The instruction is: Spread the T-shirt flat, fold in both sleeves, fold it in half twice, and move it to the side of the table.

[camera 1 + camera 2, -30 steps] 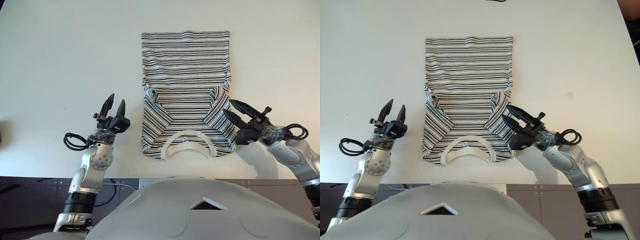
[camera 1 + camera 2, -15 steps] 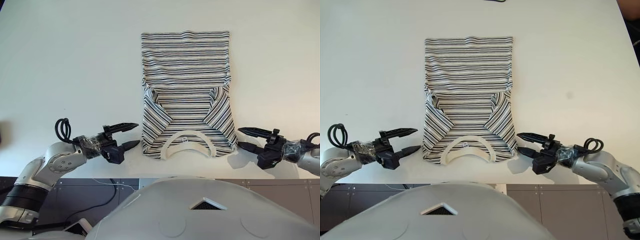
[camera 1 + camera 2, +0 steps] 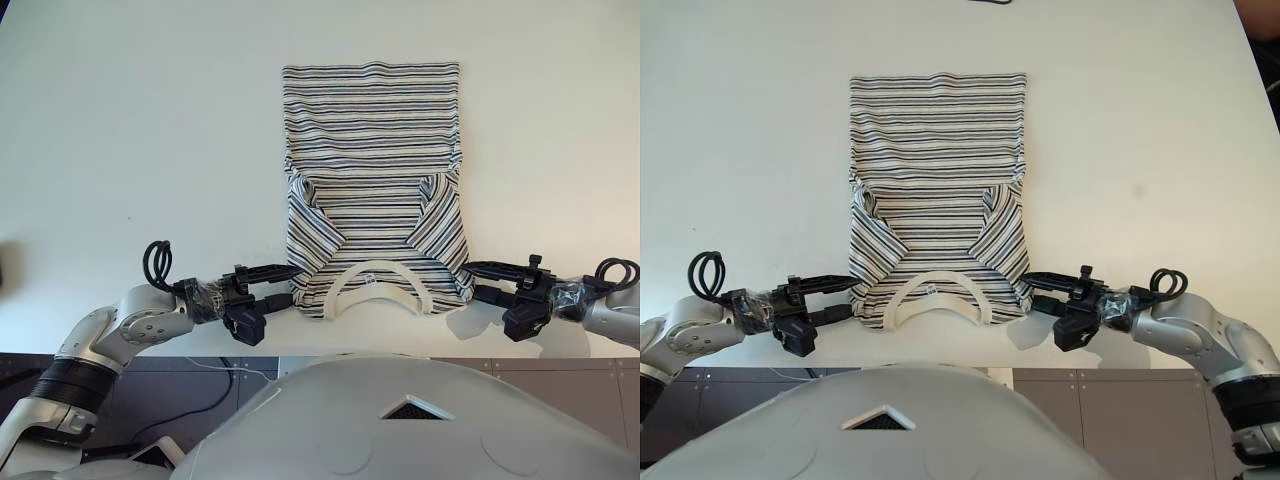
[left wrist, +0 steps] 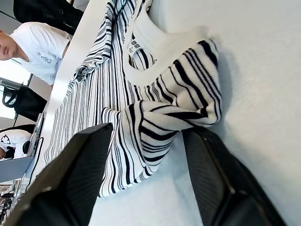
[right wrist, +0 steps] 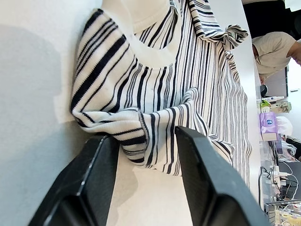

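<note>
The striped T-shirt point(image 3: 372, 170) lies flat on the white table point(image 3: 120, 120), both sleeves folded in, its white collar point(image 3: 375, 290) nearest me. My left gripper point(image 3: 292, 282) lies low at the shirt's near left shoulder corner, open, one finger above the cloth edge and one below. In the left wrist view that corner point(image 4: 188, 94) sits just beyond the open left gripper point(image 4: 148, 136). At the near right shoulder corner my right gripper point(image 3: 470, 279) is open the same way. The right wrist view has the striped corner point(image 5: 108, 75) between the fingers of the right gripper point(image 5: 143, 136).
The table's front edge point(image 3: 130, 352) runs just below both grippers. Wide bare tabletop stretches to the left and right of the shirt. A small dark mark point(image 3: 1137, 189) is on the table to the left.
Both grippers have dropped from raised, forward-pointing poses, turned sideways and slid inward along the front edge until their open fingers reach the shirt's shoulder corners. The shirt has not moved.
</note>
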{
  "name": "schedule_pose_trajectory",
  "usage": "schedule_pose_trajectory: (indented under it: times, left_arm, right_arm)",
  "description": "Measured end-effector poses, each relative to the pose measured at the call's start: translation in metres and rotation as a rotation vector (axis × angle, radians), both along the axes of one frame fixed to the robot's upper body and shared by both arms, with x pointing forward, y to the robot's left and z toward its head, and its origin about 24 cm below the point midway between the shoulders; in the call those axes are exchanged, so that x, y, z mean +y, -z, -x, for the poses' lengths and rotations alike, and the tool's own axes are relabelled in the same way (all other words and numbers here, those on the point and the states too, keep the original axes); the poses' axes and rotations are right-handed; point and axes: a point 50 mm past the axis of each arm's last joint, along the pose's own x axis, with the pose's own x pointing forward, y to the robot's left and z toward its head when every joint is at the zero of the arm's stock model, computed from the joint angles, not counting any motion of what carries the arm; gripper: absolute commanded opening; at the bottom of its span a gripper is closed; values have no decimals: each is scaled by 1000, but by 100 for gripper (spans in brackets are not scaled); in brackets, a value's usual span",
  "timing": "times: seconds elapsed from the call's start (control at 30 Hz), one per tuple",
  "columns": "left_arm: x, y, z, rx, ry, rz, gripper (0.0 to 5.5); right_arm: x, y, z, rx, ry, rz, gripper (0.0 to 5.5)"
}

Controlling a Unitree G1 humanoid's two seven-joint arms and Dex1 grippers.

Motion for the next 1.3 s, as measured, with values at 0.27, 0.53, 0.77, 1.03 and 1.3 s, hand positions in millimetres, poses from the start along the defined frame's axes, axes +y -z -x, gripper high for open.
schedule_pose_trajectory:
  times: [0.27,0.53,0.77,1.03,1.3]
  left_arm:
    - [2,3,3,0,37,0,101]
    - [3,1,1,-21,38,28,30]
    - [10,2,23,280,-77,-6,11]
    - [12,-31,23,758,-374,203,11]
    - [-1,-118,-116,746,-654,894,11]
  right_arm:
    - [3,4,5,26,-17,-2,13]
    - [2,7,7,38,-8,-3,10]
    - [3,2,24,368,121,-13,10]
    - [12,-22,32,788,320,-193,10]
    - [27,-101,-92,769,603,-861,10]
